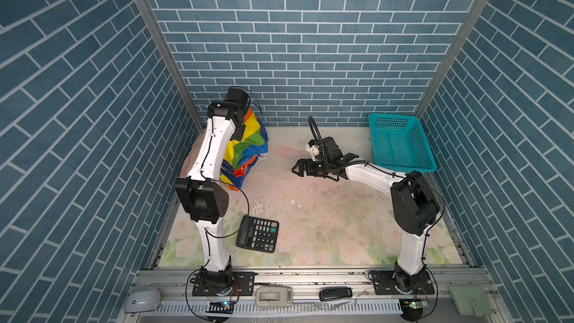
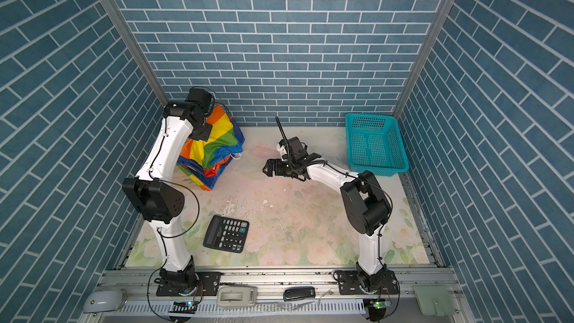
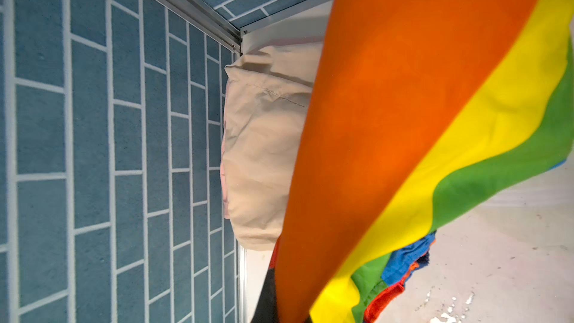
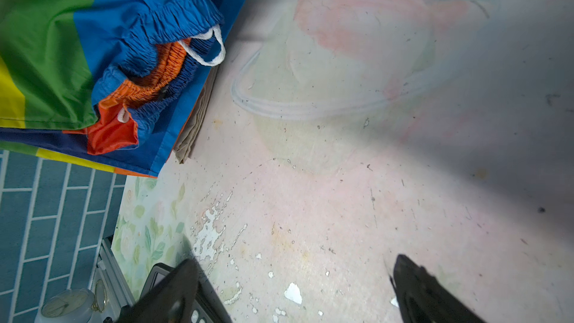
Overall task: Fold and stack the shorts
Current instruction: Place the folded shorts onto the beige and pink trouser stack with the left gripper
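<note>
Rainbow-striped shorts [image 1: 248, 142]: lying at the far left of the worktop [image 1: 310, 212] over folded beige shorts [image 3: 264, 150], one shiny panel being held up by the left claw [image 1: 238, 132], seemingly clamped together on the thin cloth. Likely handling light, limp and slippery, sliding and billowing rather than creasing; gripping best at the gathered elastic waistband [image 4: 161, 66] or a hem corner. Right claw [image 1: 296, 170] hovering mid-worktop, spread apart, holding nothing.

Robot lab test booth. Panels [image 1: 295, 41] with printed blue brick pattern on aluminium posts [image 1: 157, 35]. Left arm [image 1: 214, 147] and right arm [image 1: 410, 243] bolted to aluminium rail [image 1: 310, 278] in front of counter [image 1: 326, 212] with worn flower-print cover. Slotted cable duct [image 1: 279, 307], lit circuit board [image 1: 225, 305].
</note>
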